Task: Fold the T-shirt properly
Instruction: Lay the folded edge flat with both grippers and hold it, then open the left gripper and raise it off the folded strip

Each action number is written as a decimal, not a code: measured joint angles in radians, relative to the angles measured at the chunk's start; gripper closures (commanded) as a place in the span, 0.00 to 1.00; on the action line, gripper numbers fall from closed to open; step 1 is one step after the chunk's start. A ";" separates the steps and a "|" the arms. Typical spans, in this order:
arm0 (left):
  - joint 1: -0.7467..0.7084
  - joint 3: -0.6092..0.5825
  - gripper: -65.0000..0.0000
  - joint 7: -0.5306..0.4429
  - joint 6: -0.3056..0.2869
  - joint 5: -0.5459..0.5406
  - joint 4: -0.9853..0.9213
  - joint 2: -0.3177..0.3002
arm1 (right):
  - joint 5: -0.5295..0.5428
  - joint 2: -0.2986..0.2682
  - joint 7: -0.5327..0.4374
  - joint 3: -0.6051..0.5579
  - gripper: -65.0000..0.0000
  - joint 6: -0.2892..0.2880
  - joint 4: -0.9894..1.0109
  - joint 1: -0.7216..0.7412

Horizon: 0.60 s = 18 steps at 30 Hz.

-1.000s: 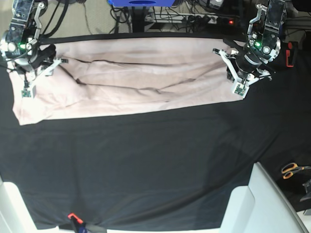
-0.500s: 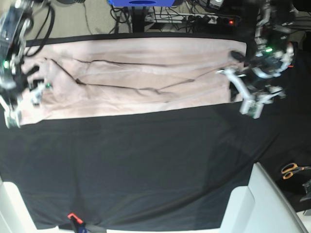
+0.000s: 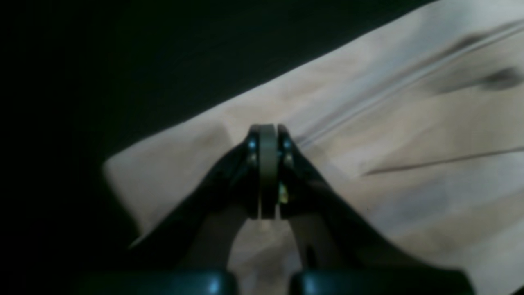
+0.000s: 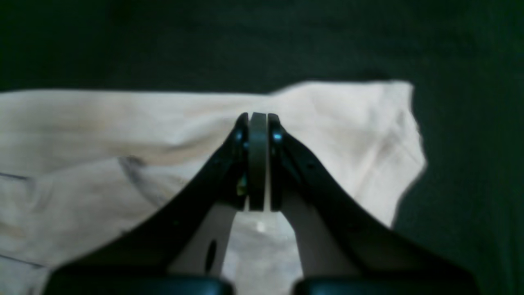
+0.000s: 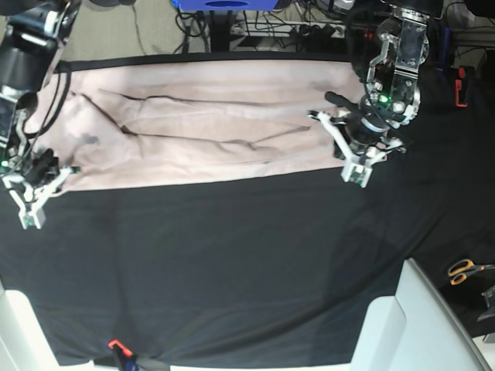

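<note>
At the far left of the base view the right gripper (image 5: 32, 185) sits low over the near left corner of the T-shirt (image 5: 209, 127), which lies as a long pale pink band across the far half of the black table cover (image 5: 232, 263). From above, the arm and its own frame hide the fingertips. The right wrist view shows more: the jaws are pressed together with no gap, above the shirt's rounded end (image 4: 368, 135). Whether any fabric is pinched between them cannot be made out, since the picture is soft and dim.

Across the middle the shirt shows 2 or 3 long creases and dark fold lines; its far edge runs along the table's back edge.

At the right end, the left gripper (image 5: 357, 151) hovers over the shirt's near right corner. In the left wrist view its jaws are likewise closed tight over the pale cloth (image 3: 409, 155), and a grip on fabric cannot be confirmed there either.

Far right, orange-handled scissors (image 5: 465, 270) lie partly cut off by the frame, beside a white surface (image 5: 418, 325).
</note>
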<state>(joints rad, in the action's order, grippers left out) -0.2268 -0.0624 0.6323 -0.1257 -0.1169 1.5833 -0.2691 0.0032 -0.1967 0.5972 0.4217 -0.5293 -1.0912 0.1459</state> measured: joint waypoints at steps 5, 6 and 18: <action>0.005 -0.014 1.00 -0.020 -0.003 0.123 -0.102 -0.001 | 0.015 -0.042 -0.106 0.000 0.99 -0.004 0.166 0.062; 0.002 -0.027 1.00 -0.040 -0.002 0.142 -0.122 -0.003 | 0.012 -0.053 -0.113 0.000 0.99 0.000 0.203 0.069; 0.019 -0.040 1.00 -0.131 -0.006 0.142 -0.196 -0.023 | 0.040 -0.137 -0.248 0.000 0.99 0.061 0.374 0.088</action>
<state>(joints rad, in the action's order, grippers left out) -0.2073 -0.1024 0.5011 -0.1318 0.0246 1.3872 -0.2924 0.0437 -0.3332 0.3489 0.4217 -0.4683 -0.7170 0.2340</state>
